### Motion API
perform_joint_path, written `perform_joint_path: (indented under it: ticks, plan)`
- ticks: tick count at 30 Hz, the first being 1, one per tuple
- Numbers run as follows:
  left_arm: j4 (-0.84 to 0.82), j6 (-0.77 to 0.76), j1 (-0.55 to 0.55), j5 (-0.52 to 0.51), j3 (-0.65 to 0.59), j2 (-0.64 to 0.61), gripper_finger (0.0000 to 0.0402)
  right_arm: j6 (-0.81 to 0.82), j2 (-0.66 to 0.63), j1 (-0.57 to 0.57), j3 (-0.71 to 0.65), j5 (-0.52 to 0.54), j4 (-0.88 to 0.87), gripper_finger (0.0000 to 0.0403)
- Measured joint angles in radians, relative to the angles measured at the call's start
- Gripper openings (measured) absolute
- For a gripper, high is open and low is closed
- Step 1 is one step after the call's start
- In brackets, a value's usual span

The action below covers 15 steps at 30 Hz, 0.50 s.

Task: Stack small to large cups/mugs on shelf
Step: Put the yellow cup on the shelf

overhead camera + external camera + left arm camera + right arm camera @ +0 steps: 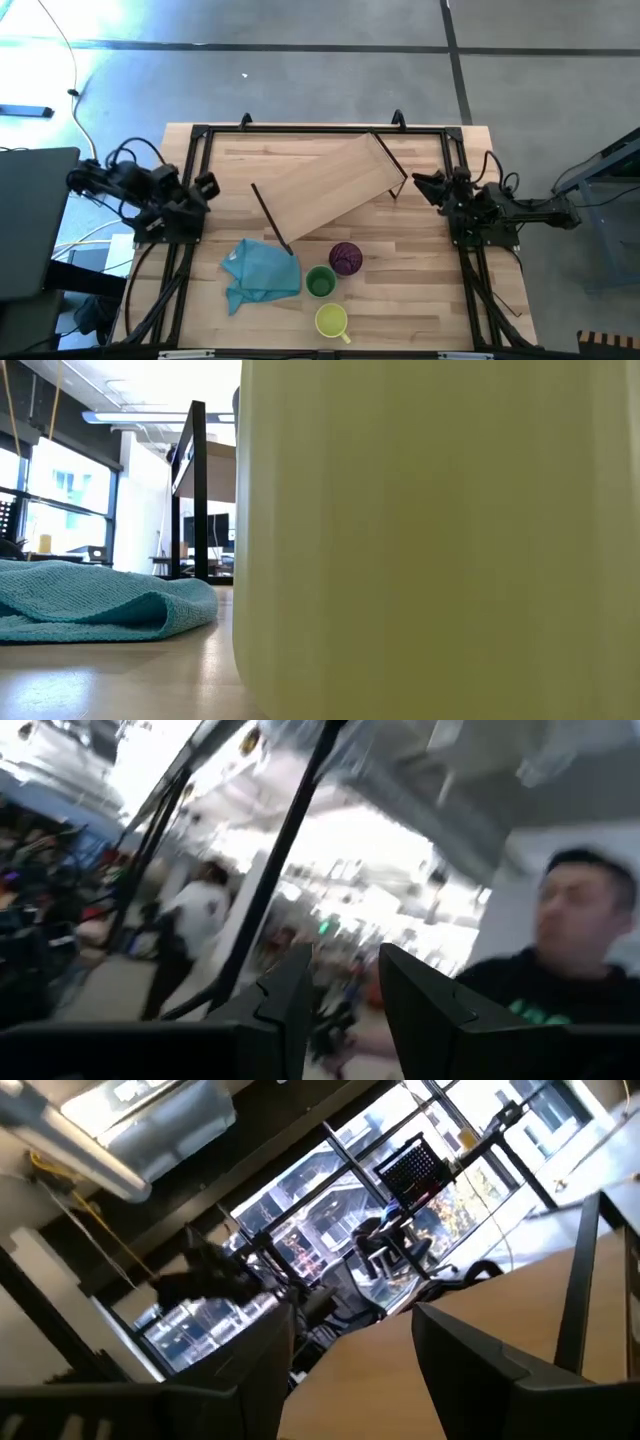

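Note:
The shelf (pixel 330 188) is a light-wood board lying diagonally across the table's middle, standing on black legs (pixel 272 218) at its ends; one leg (pixel 198 490) shows in the low view. The purple tumbler (pixel 346 258), green cup (pixel 320 281) and yellow mug (pixel 332 321) stand on the tabletop near its near edge. The yellow mug (pixel 430 540) fills most of the low view. My left gripper (pixel 205 187) (pixel 343 960) is open at the table's left edge. My right gripper (pixel 425 185) (pixel 350 1325) is open at the right edge, close to the shelf's right end.
A crumpled teal cloth (pixel 262 272) (pixel 90 600) lies left of the green cup, beside the shelf's near leg. A black frame (pixel 320 130) runs around the tabletop. Bare wood shows right of the cups (pixel 420 280). A person (pixel 580 950) shows in the left wrist view beyond the table.

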Motion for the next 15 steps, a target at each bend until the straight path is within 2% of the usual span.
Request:
perform_joint_path:
  ticks: [6, 11, 15]
  plan:
    - [-0.295, 0.162, 0.0, -0.013, 0.294, 0.244, 0.0106, -0.173, 0.0, 0.0, 0.0, -0.017, -0.017, 0.0197]
    - [-0.544, 0.281, 0.0, -0.052, 0.525, 0.463, 0.0106, -0.19, 0.0, 0.0, 0.0, -0.021, -0.026, 0.0197]
    - [-0.762, 0.297, -0.001, -0.066, 0.689, 0.627, 0.0106, -0.198, 0.0, 0.0, 0.0, -0.022, -0.051, 0.0197]
